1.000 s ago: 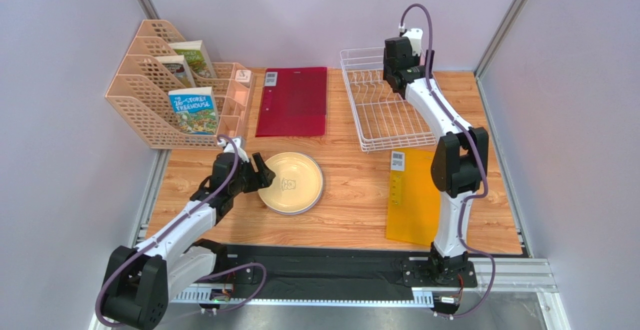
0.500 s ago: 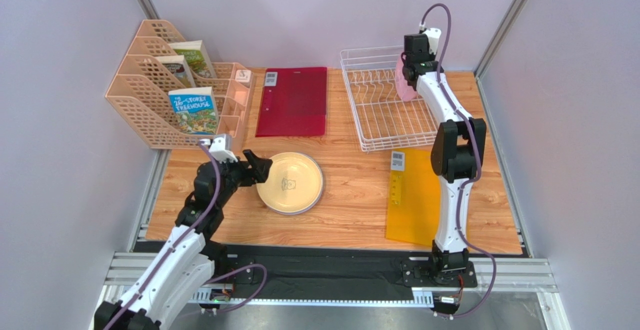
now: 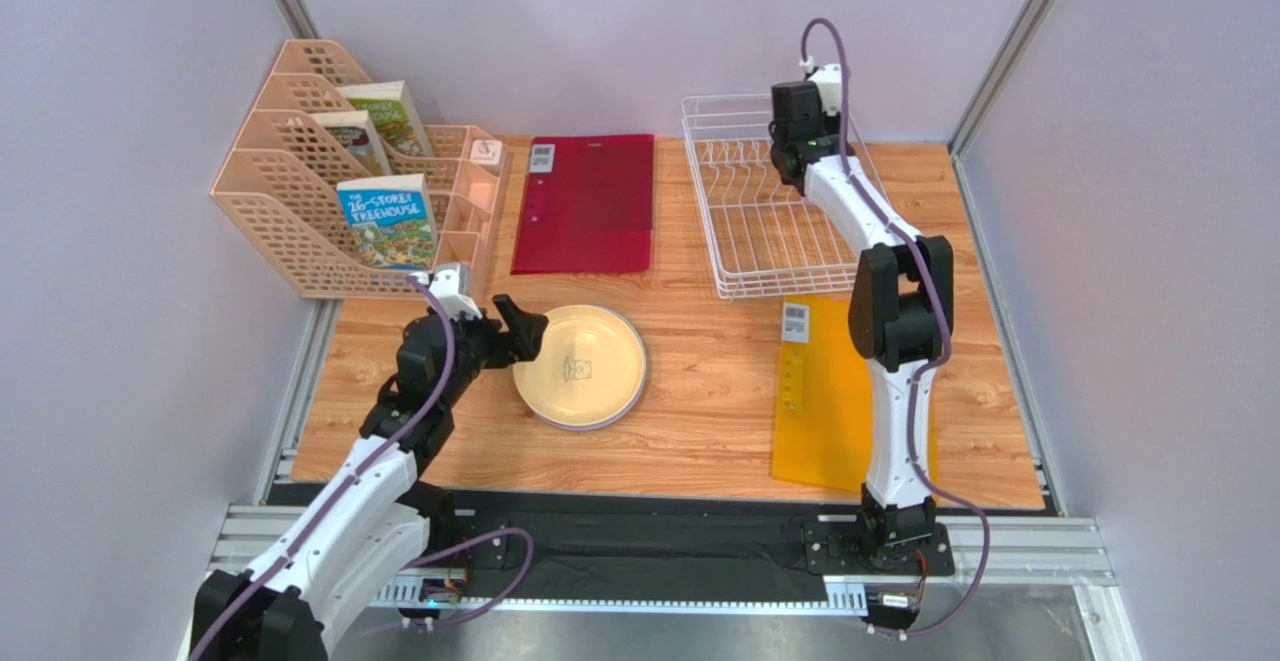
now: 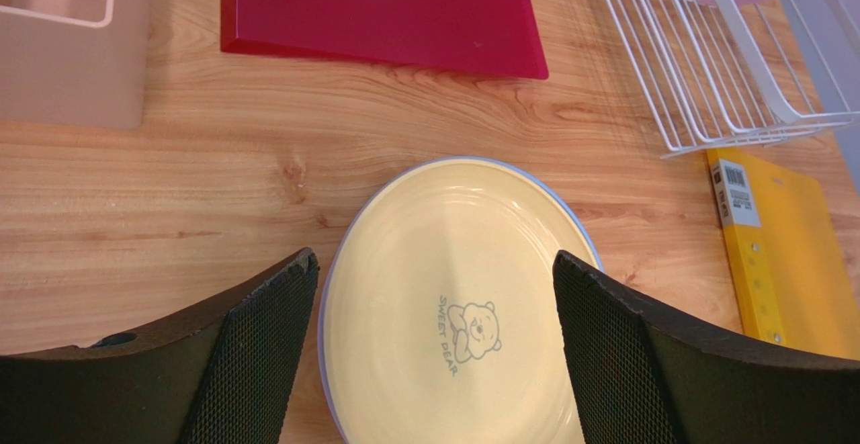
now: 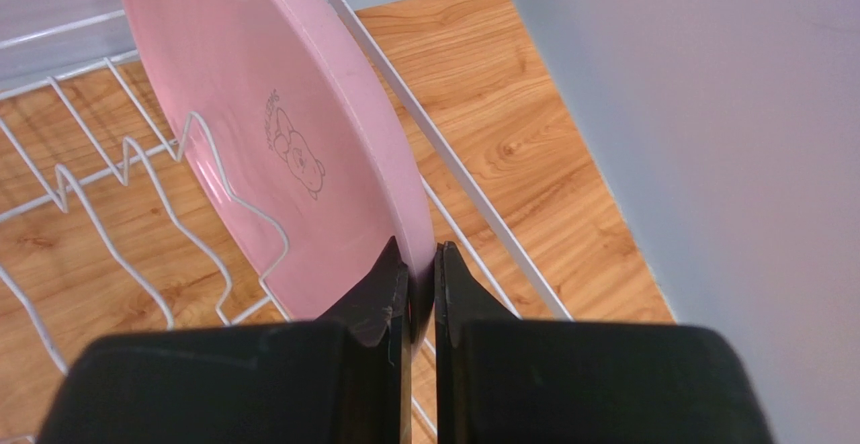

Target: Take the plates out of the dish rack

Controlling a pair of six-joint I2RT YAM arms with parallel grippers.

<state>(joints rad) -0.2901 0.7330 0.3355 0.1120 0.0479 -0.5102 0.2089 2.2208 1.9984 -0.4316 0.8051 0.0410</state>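
Observation:
A cream-yellow plate [image 3: 582, 366] with a bear print lies flat on the table, and a bluish rim [image 4: 578, 230] of another plate shows under it. My left gripper [image 3: 508, 334] hovers open at its left edge, its fingers [image 4: 252, 353] standing wide above the plate [image 4: 454, 303] without touching it. In the white wire dish rack [image 3: 747, 241] a pink plate [image 5: 273, 112] stands on edge among the tines. My right gripper [image 5: 422, 273] is shut on that plate's rim. In the top view the right arm [image 3: 792, 129] hides the pink plate.
Peach lattice file holders [image 3: 301, 181] with books stand at the back left. A red folder [image 3: 586, 204] lies beside them, and a yellow folder [image 3: 827, 391] lies in front of the rack. A grey wall [image 5: 707, 112] runs close to the rack's right side.
My right gripper has closed on the pink plate's rim in the rack. My left gripper has opened wider, and its arm has shifted a little beside the yellow plate.

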